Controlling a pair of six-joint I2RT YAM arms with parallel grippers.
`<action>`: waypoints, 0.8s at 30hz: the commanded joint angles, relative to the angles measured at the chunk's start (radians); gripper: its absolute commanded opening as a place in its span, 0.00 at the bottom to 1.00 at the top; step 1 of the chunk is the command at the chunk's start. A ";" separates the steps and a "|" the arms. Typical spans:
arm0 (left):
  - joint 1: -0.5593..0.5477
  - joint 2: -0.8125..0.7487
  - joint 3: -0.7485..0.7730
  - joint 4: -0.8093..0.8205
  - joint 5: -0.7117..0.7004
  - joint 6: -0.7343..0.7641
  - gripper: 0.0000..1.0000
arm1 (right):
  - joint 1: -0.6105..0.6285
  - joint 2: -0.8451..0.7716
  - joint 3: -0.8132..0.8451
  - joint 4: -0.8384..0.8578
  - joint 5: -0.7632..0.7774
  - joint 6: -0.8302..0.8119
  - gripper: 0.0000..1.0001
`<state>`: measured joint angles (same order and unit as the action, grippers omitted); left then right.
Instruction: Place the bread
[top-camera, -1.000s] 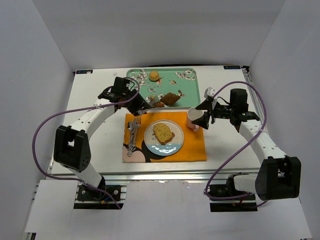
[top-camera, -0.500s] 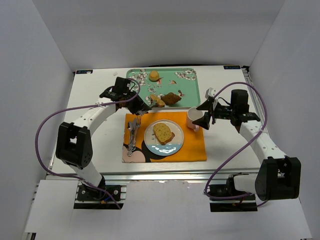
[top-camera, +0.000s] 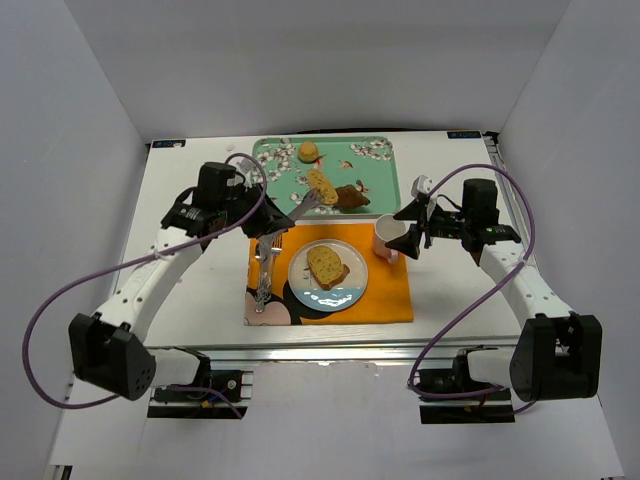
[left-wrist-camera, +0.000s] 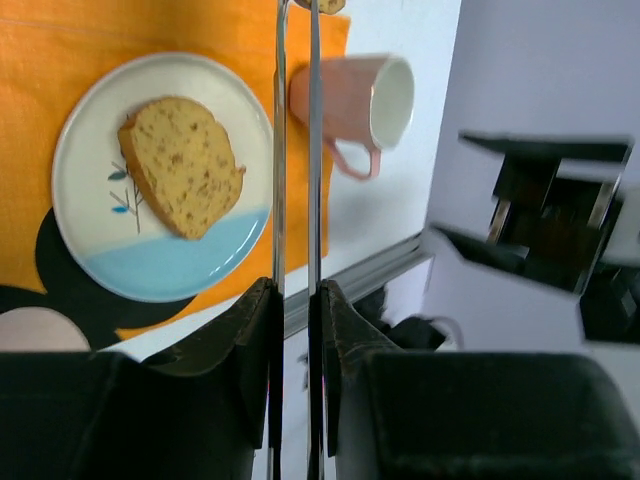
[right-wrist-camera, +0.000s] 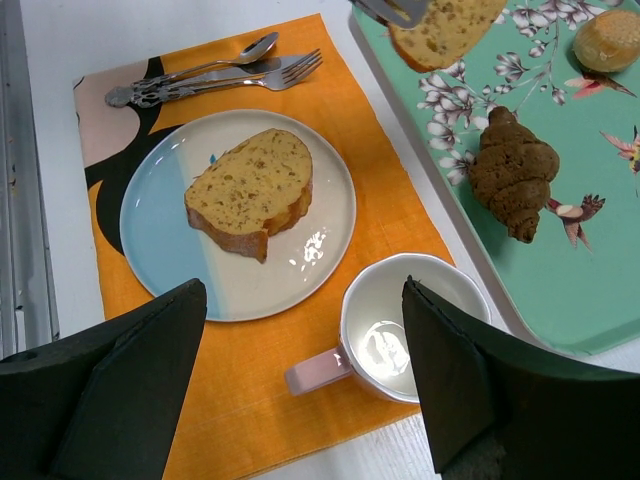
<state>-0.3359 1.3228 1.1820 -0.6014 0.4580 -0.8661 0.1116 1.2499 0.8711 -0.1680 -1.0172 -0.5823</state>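
Left fingers (left-wrist-camera: 250, 330) squeeze tongs (left-wrist-camera: 313, 150) holding the smaller bread slice (top-camera: 321, 185) over the tray (top-camera: 382, 178), beyond the plate (top-camera: 352, 290); right fingers (right-wrist-camera: 120, 400) gape empty.

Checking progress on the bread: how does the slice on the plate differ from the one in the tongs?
The plate slice lies flat on the plate; the tongs slice is pinched in the tongs over the green tray. The plate slice looks broader; the tongs slice narrower. Both are yellow-tan with brown crust.
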 joint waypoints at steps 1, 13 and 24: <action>-0.052 -0.066 -0.016 -0.084 0.047 0.153 0.00 | -0.006 -0.021 0.032 0.012 -0.024 0.010 0.83; -0.396 0.022 0.034 -0.270 -0.108 0.279 0.00 | -0.007 -0.007 0.083 -0.051 -0.011 -0.019 0.84; -0.420 0.044 0.085 -0.334 -0.139 0.282 0.00 | -0.007 -0.012 0.078 -0.062 -0.011 -0.019 0.83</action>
<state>-0.7429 1.3731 1.2221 -0.9249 0.3271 -0.5995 0.1112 1.2499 0.9157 -0.2207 -1.0164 -0.5880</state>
